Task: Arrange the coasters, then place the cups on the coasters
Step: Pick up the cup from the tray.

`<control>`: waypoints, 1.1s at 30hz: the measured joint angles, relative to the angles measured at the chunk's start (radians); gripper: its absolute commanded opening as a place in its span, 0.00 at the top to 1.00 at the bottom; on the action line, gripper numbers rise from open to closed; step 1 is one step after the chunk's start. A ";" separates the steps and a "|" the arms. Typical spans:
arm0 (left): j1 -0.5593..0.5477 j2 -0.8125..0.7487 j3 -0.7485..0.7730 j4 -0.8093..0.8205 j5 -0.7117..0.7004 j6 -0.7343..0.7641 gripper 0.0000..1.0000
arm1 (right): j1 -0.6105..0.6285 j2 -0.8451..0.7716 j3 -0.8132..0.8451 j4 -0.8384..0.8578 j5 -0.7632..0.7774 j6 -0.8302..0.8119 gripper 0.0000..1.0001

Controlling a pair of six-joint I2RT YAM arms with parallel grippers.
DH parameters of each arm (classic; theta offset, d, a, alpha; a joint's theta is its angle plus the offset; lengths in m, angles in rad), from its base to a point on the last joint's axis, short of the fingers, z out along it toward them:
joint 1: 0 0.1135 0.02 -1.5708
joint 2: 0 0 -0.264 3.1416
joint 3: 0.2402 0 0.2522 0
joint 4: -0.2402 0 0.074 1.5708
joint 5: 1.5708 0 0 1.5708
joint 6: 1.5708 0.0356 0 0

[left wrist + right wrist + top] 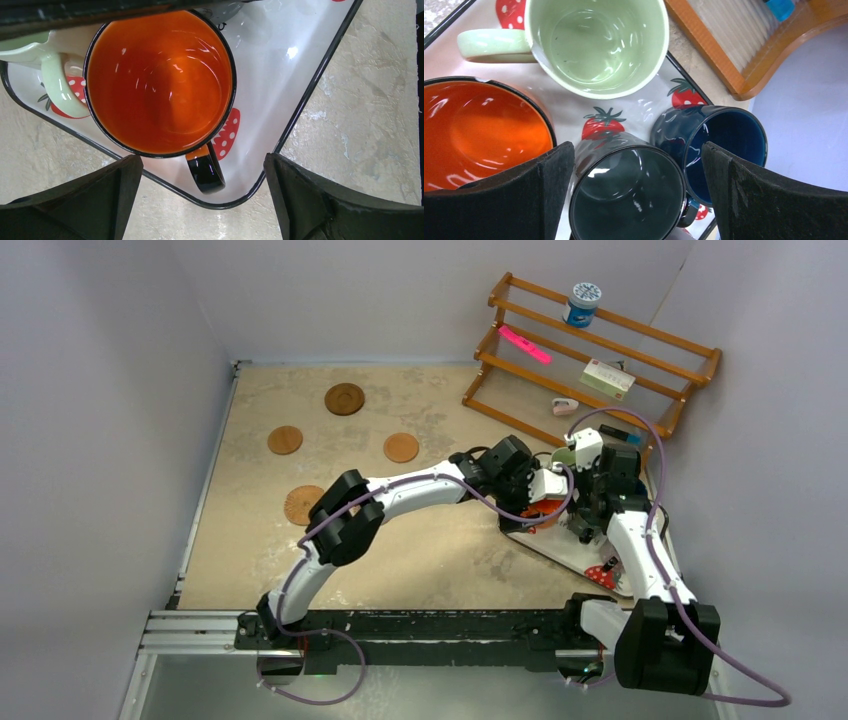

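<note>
Cups packed close on tray (280,50) at right; left gripper (200,170) wide open above orange cup (160,80); right gripper (638,150) wide open over grey cup (626,200); closing fingers may knock neighbouring cups, or the grippers may collide; coasters (401,447) scattered far left.

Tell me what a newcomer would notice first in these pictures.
The bright orange mug sits on the strawberry tray at the table's right, crowded by a green mug, a grey mug and a blue mug. The left gripper and right gripper hang open over it. Four brown coasters lie bare at left.
</note>
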 measured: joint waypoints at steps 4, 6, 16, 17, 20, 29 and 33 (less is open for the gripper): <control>0.000 0.039 0.053 -0.029 0.000 0.001 0.05 | 0.000 0.000 0.000 -0.014 -0.023 -0.018 0.01; 0.000 0.056 0.071 -0.042 -0.001 0.002 0.06 | 0.000 0.000 0.000 -0.022 -0.040 -0.026 0.01; 0.003 0.073 0.084 -0.074 -0.016 0.023 0.34 | -0.001 -0.004 0.000 -0.033 -0.072 -0.039 0.01; 0.005 0.073 0.084 -0.074 -0.016 0.025 0.39 | -0.002 -0.004 0.000 -0.033 -0.076 -0.039 0.01; 0.008 0.074 0.084 -0.076 -0.018 0.026 0.47 | -0.002 -0.004 0.000 -0.033 -0.078 -0.040 0.01; 0.014 0.085 0.084 -0.079 -0.017 0.027 0.92 | -0.004 -0.015 0.000 -0.040 -0.084 -0.043 0.01; 0.016 0.085 0.084 -0.079 -0.013 0.026 1.00 | -0.006 -0.016 0.000 -0.043 -0.084 -0.045 0.01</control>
